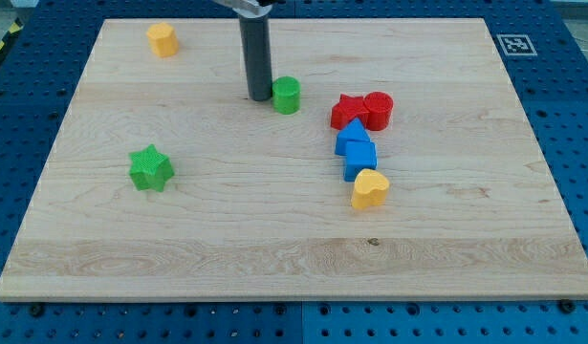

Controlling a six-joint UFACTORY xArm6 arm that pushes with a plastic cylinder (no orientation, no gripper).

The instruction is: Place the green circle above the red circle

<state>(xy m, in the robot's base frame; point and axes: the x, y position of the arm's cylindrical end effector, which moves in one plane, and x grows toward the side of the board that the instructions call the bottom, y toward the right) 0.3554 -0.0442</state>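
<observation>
The green circle (pixel 287 95) stands on the wooden board near the view's top middle. My tip (pixel 258 97) rests just to its left, touching or nearly touching it. The red circle (pixel 378 110) is to the green circle's right and slightly lower, touching a red star (pixel 349 112) on its left side. The rod rises from the tip out of the view's top.
Two blue blocks (pixel 354 138) (pixel 360 159) sit below the red star, with a yellow heart (pixel 369 189) under them. A green star (pixel 151 168) is at the view's left. A yellow block (pixel 163 40) is at the top left. The wooden board (pixel 274 248) lies on a blue perforated table.
</observation>
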